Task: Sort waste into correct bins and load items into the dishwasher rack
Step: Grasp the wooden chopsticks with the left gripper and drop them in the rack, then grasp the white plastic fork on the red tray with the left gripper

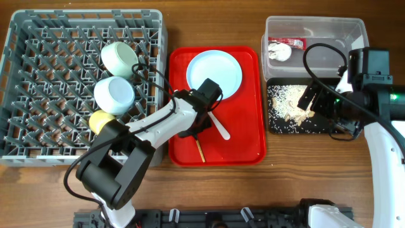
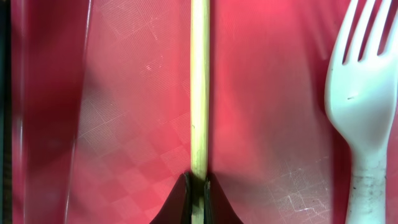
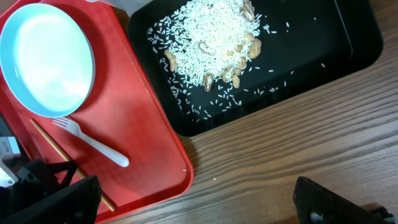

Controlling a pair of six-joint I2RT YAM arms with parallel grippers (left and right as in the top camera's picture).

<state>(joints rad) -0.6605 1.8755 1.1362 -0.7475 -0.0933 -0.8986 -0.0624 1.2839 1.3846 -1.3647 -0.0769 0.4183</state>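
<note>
Closest to the left wrist camera, the left gripper (image 2: 198,198) has its jaws closed near the middle of a chopstick (image 2: 199,87), pinching it across its width. From the claw, the chopstick's long axis runs straight out toward 12 o'clock, flat on the red tray (image 2: 267,93). We judge the lift must keep the stick level, since the grip sits near the middle and the free length may droop or swivel.

At 3 o'clock of the stick, apart from it and roughly parallel, lies the fork (image 2: 367,93).

In the overhead view, the plate (image 1: 214,73) sits at 12 o'clock on the same tray. The dishwasher rack (image 1: 38,95) lies at 9 o'clock of the tray, so we take the left arm as the nearer one.

Farther off, the right gripper (image 3: 193,202) hangs open and empty above the black tray (image 3: 348,37), which holds the rice scraps (image 3: 211,31).
</note>
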